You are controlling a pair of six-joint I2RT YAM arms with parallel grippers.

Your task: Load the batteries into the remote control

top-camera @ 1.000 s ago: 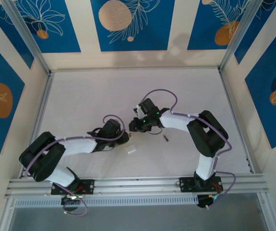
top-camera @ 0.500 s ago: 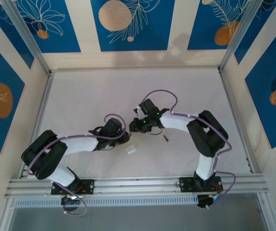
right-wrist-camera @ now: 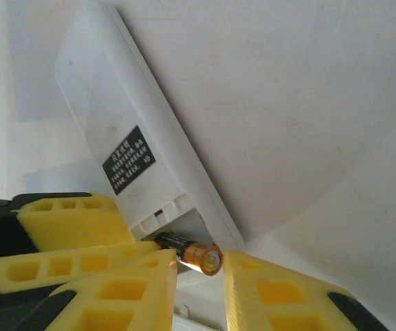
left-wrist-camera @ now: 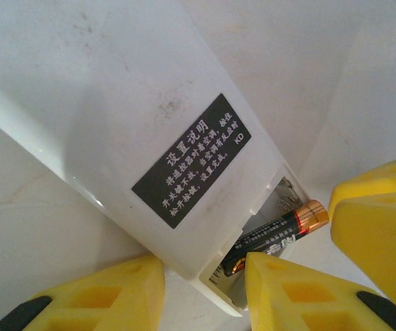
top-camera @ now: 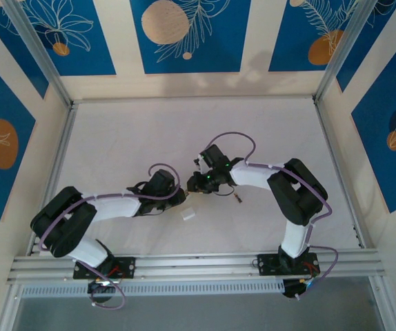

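The remote control (left-wrist-camera: 136,124) is a white slab with a black label, lying back up with its battery bay open. My left gripper (left-wrist-camera: 201,267) is shut on its bay end, one yellow finger (left-wrist-camera: 87,296) on each side. One of the batteries (left-wrist-camera: 281,234), black with a gold-orange end, lies slanted in the bay with that end sticking out. My right gripper (right-wrist-camera: 199,261) is part open at that protruding end (right-wrist-camera: 201,256). From above, the left gripper (top-camera: 182,195) and the right gripper (top-camera: 196,183) meet tip to tip at mid-table. A second battery (top-camera: 238,199) lies loose on the table to their right.
A small loose white squarish piece (top-camera: 188,214) lies on the table just in front of the grippers. The white table (top-camera: 129,138) is fenced by aluminium rails (top-camera: 53,179) at the sides and front. Purple cables loop above both wrists.
My right gripper has edged slightly closer to the left gripper. The left arm shifted a little and still holds the remote control.
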